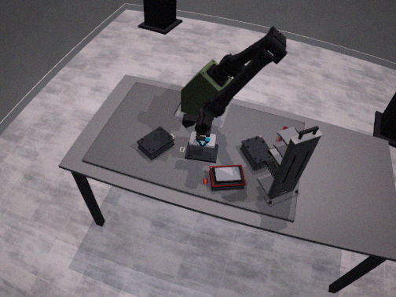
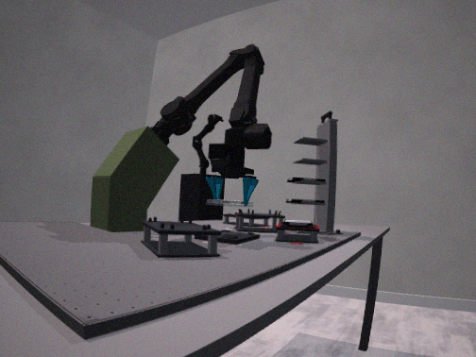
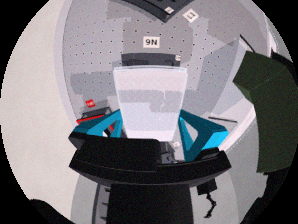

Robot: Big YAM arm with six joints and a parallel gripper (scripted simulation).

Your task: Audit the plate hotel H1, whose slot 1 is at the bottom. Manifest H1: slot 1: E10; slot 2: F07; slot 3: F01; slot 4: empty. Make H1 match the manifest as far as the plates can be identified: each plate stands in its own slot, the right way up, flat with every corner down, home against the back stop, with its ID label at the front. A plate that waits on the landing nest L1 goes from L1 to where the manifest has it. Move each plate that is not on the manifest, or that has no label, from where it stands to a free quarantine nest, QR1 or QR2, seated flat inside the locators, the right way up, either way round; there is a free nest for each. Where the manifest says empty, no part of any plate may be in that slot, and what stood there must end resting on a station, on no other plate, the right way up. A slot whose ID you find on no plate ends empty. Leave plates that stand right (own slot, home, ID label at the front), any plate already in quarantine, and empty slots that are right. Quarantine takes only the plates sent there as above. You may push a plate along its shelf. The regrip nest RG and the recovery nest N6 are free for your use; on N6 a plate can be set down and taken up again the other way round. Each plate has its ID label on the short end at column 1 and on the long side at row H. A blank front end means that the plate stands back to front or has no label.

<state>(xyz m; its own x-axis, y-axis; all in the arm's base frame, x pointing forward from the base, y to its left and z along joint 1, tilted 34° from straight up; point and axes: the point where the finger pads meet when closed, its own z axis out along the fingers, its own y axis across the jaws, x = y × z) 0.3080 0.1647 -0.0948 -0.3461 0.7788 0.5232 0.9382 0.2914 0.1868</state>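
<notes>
My gripper [image 1: 203, 142] points straight down and is shut on a pale plate [image 1: 202, 141], gripping it across its width. In the side view the plate [image 2: 229, 202] hangs level between the blue fingers [image 2: 231, 189], a little above the low dark nest N6 [image 2: 227, 236]. In the wrist view the plate [image 3: 149, 99] covers most of N6 [image 3: 152, 59], whose label tag [image 3: 152, 42] lies just beyond it. I see no label on the plate from these views. The plate hotel H1 [image 1: 288, 165] stands at the right; its two lower shelves [image 2: 305, 191] look thicker than the two upper ones.
A red-rimmed quarantine nest [image 1: 227, 175] with a pale plate stands in front of N6. A dark nest [image 1: 155, 142] stands left, another [image 1: 255, 151] beside the hotel. A second red nest [image 1: 284, 129] peeks out behind the hotel. The green arm base [image 1: 200, 92] is behind.
</notes>
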